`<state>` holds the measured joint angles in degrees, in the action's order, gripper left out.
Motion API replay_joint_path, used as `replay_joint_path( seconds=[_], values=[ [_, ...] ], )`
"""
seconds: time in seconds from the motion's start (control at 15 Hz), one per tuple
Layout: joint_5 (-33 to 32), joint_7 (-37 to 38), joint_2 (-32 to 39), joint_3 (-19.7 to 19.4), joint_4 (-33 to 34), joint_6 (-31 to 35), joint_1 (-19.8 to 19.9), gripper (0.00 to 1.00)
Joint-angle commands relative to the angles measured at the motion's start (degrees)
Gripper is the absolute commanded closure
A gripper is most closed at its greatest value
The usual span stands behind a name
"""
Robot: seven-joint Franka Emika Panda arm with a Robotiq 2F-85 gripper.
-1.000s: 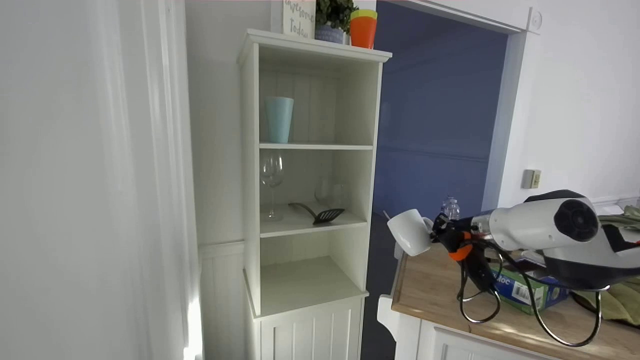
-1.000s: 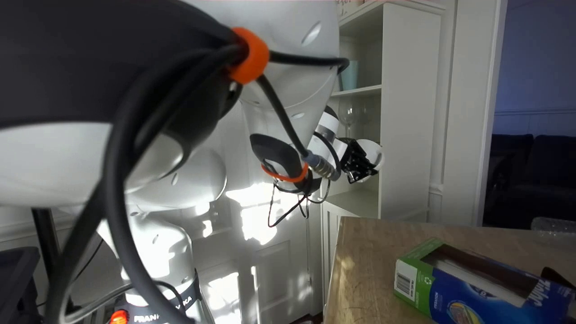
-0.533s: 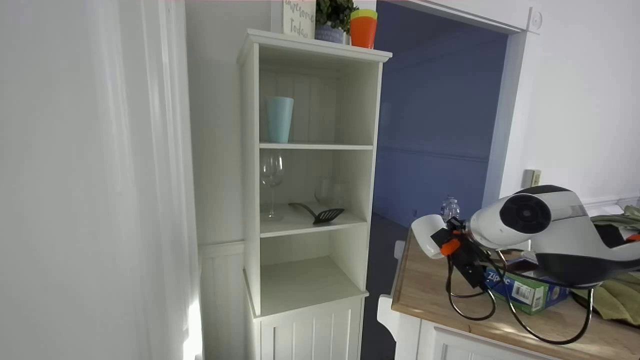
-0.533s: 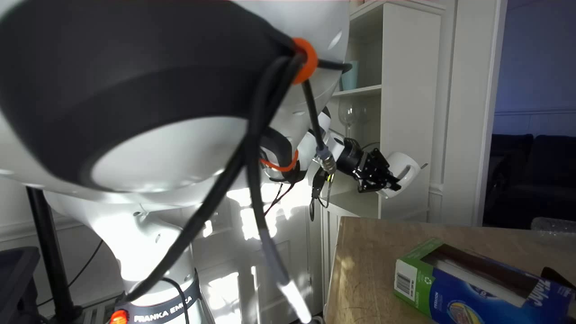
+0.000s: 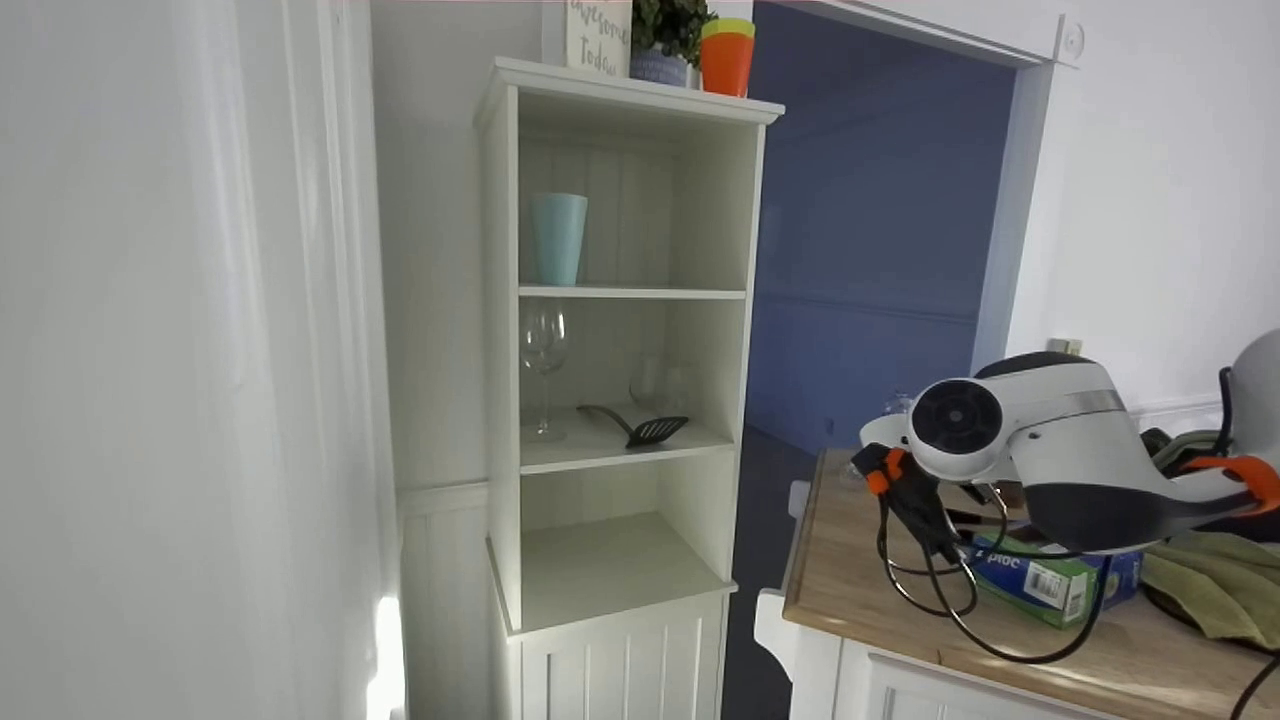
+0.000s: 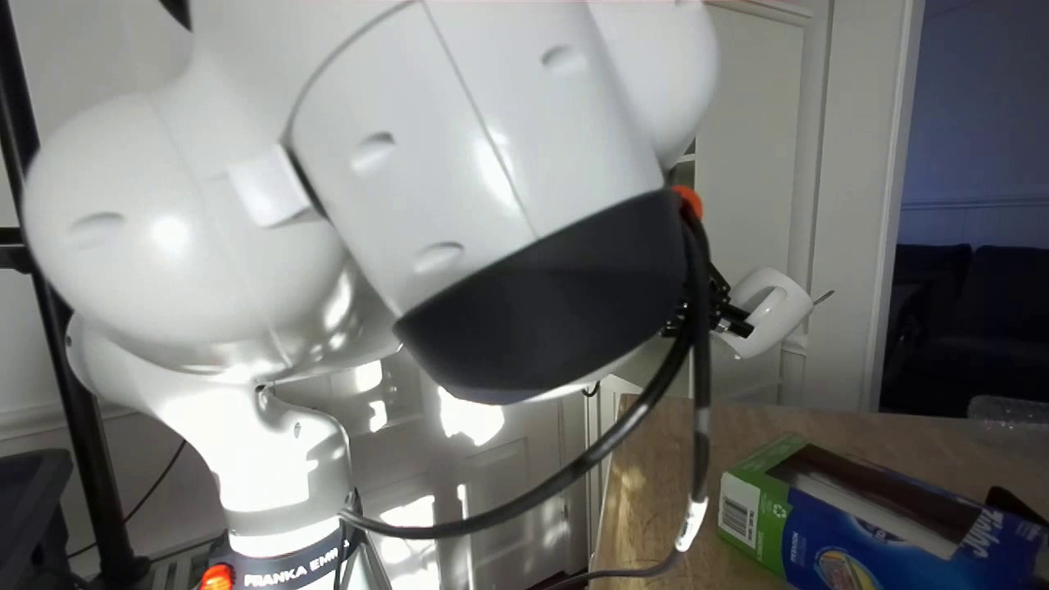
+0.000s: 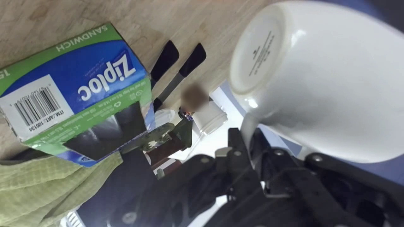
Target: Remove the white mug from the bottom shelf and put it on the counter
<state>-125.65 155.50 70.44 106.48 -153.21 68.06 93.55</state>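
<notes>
The white mug (image 6: 774,315) is held tilted in the air by its handle, above the far end of the tan counter (image 6: 672,483). My gripper (image 7: 247,134) is shut on the mug's handle, which runs between the two fingertips. In the wrist view the mug (image 7: 325,85) fills the upper right with its base showing. A thin metal handle (image 6: 824,297) sticks out past the mug's rim. In an exterior view the mug (image 5: 882,432) is mostly hidden behind my arm. The bottom shelf (image 5: 620,570) of the white unit holds nothing.
A blue and green Ziploc box (image 6: 869,524) lies on the counter. Dark-handled knives (image 7: 165,58) and a green cloth (image 5: 1220,590) are near it. A clear bottle (image 5: 897,403) stands behind the mug. The middle shelf holds a wine glass (image 5: 544,345) and a black slotted turner (image 5: 655,432).
My gripper, still holding the mug, has moved away from the shelving unit and over the counter's far end. The arm has swung round and the mug's tilt has changed.
</notes>
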Motion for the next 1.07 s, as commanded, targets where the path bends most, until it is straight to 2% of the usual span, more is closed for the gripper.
replay_joint_path(
  seconds=[0.0, 0.2, 1.0],
  values=[
    [-0.16, 0.42, -0.17, -0.60, 0.76, -1.80, -1.45, 0.89],
    [-0.85, 0.71, 0.28, -2.55, 2.39, -3.25, -4.11, 0.89],
    [-0.86, 0.73, 0.34, -2.63, 2.64, -3.24, -4.19, 0.89]
  ],
)
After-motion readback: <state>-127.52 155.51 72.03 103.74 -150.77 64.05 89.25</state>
